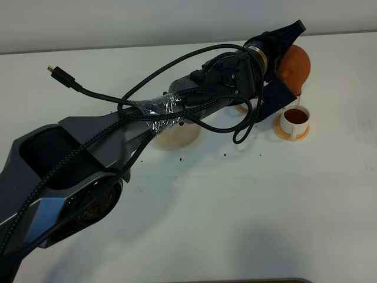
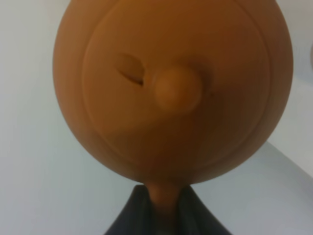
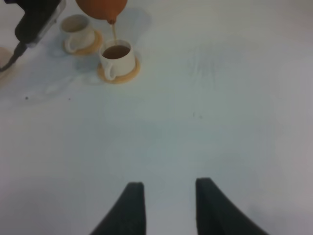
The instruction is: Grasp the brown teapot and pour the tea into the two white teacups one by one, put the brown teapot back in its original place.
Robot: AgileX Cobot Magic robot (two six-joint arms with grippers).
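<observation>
My left gripper [image 1: 281,59] is shut on the loop handle of the brown teapot [image 1: 296,63] and holds it tilted, spout down, above the right-hand white teacup [image 1: 293,121]. A thin stream of tea [image 3: 114,33] falls into this cup, which holds dark tea [image 1: 296,116] and stands on an orange-tan saucer [image 3: 131,72]. In the left wrist view the teapot [image 2: 171,88] fills the frame, with its handle between the fingers [image 2: 127,218]. The second white teacup [image 3: 78,30] stands beside the first; the arm hides it in the high view. The beige coaster [image 1: 177,137] lies bare. My right gripper [image 3: 168,205] is open and empty over the table.
The left arm with its looped black cables [image 1: 247,127] stretches from the lower left across the coaster towards the cups. A loose cable plug [image 1: 56,72] sticks out at the upper left. Small dark specks [image 1: 227,154] lie on the white table.
</observation>
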